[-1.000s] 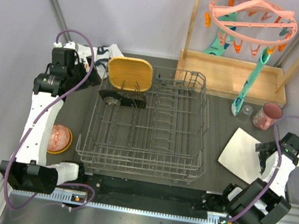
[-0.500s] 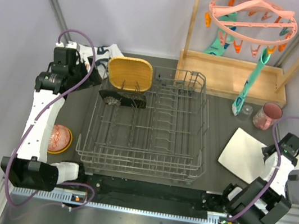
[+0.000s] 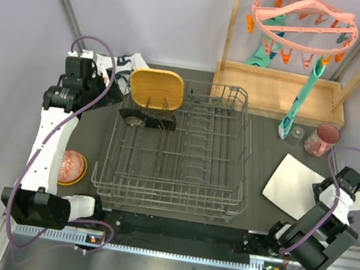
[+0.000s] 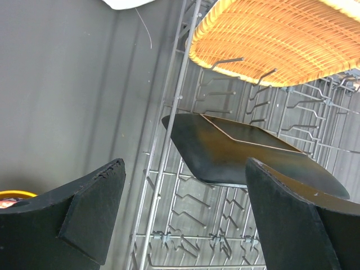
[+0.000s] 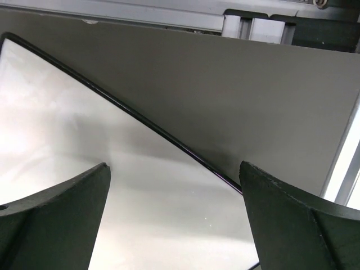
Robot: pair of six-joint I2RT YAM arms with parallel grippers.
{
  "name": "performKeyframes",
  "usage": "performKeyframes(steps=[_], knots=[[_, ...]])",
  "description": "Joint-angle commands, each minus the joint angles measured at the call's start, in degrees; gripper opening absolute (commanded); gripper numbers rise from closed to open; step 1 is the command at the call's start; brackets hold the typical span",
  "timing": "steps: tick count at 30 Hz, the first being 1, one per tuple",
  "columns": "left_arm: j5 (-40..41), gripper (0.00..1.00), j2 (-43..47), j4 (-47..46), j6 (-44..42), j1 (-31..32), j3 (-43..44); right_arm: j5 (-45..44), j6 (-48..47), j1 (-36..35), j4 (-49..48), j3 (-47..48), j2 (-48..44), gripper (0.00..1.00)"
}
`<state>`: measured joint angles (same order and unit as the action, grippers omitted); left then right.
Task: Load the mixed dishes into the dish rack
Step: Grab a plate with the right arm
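Note:
The grey wire dish rack (image 3: 166,203) fills the table's middle. A yellow plate (image 3: 156,89) and a black plate (image 3: 147,119) stand in its far left corner. My left gripper (image 3: 108,89) hovers just left of them, open and empty; its wrist view shows the black plate (image 4: 242,152), the yellow plate (image 4: 275,39) and rack wires (image 4: 169,146) beyond the left gripper (image 4: 184,167). The pale plate (image 3: 292,185) lies flat at the right. My right gripper (image 3: 321,197) hangs open over its right edge, with the pale plate (image 5: 84,129) below the right gripper (image 5: 174,169). A pink cup (image 3: 322,139), a clear glass (image 3: 296,134) and an orange bowl (image 3: 72,167) stand outside the rack.
A pink peg hanger (image 3: 303,24) with teal socks (image 3: 303,93) hangs over a wooden tray (image 3: 276,92) at the back right. A white printed cloth (image 3: 126,65) lies behind the rack. A metal rail (image 5: 169,19) runs along the table's near edge.
My right gripper has swung toward the near edge and turned over the pale plate's right side, its jaws a little wider. The left arm has barely moved.

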<state>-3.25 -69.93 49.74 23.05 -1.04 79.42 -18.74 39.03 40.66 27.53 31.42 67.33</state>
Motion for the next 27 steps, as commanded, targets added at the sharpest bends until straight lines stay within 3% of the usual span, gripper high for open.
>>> performKeyframes(steps=[1,17,27], knots=[[-0.8,0.91,0.15,-1.84,0.51,-0.19,2.23,6.51,0.35,0.47,-2.65,-0.66,2.1,0.96],[-1.5,0.91,0.76,-2.36,1.91,-0.19,0.92,20.13,-5.63,0.12,-6.26,-0.92,3.86,0.92],[-0.89,0.91,1.29,-2.36,2.0,-0.28,0.3,22.69,-6.15,-4.54,-5.91,0.13,4.83,0.89]])
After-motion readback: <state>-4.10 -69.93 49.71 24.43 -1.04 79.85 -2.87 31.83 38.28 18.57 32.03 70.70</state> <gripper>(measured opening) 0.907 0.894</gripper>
